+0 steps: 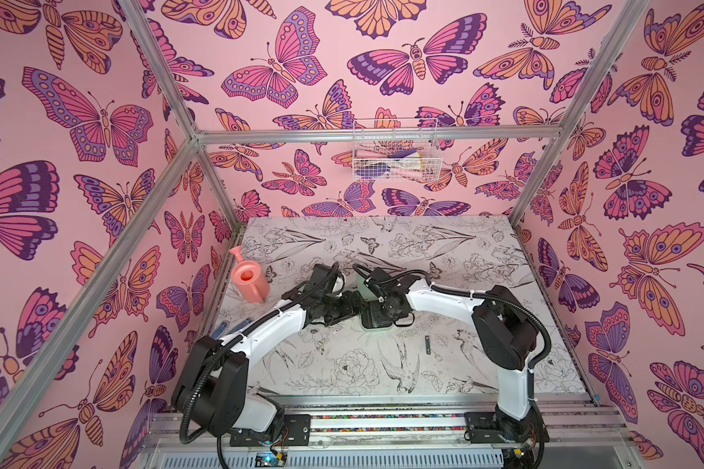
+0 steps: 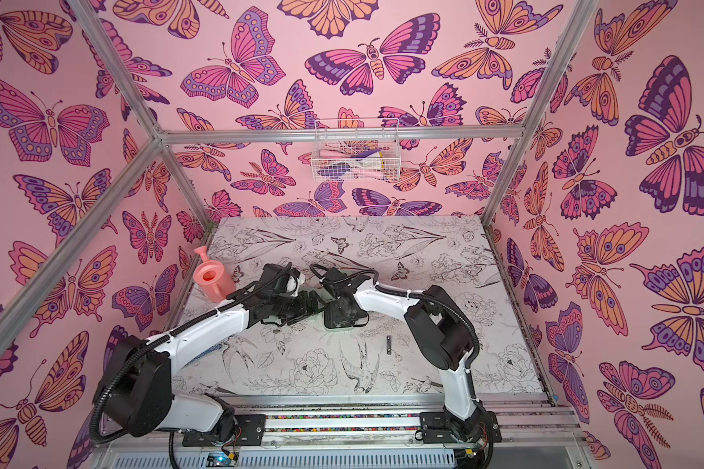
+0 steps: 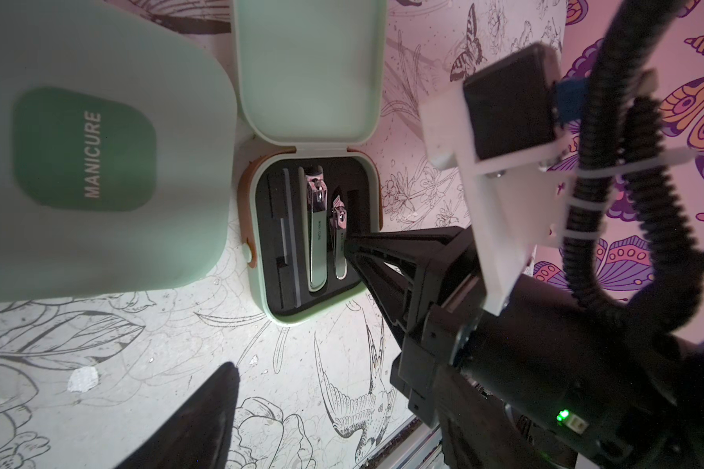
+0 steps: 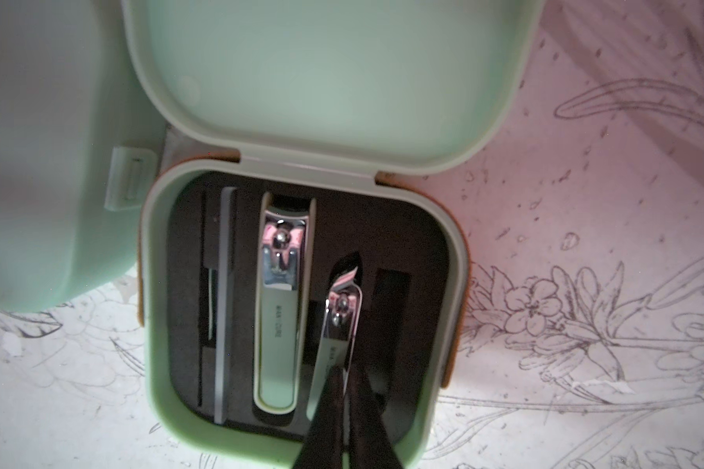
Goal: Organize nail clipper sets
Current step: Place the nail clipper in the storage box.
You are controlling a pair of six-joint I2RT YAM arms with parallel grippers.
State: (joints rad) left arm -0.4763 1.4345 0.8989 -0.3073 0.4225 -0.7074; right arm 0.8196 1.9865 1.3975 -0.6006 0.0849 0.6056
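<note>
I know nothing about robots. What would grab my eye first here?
The butterfly wallpaper covering every wall hits first. In the middle, the right gripper pinches a small clipper in an open mint-green case. A pink watering can stands off to the left.

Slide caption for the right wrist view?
Right gripper pinches small nail clipper inside open mint-green case, large clipper seated alongside.

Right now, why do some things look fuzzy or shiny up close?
Right wrist view: the pincer is a dark smear, and the small clipper mirrors pink light. Left wrist view: the closed case looks soft, the open case sharp.
</note>
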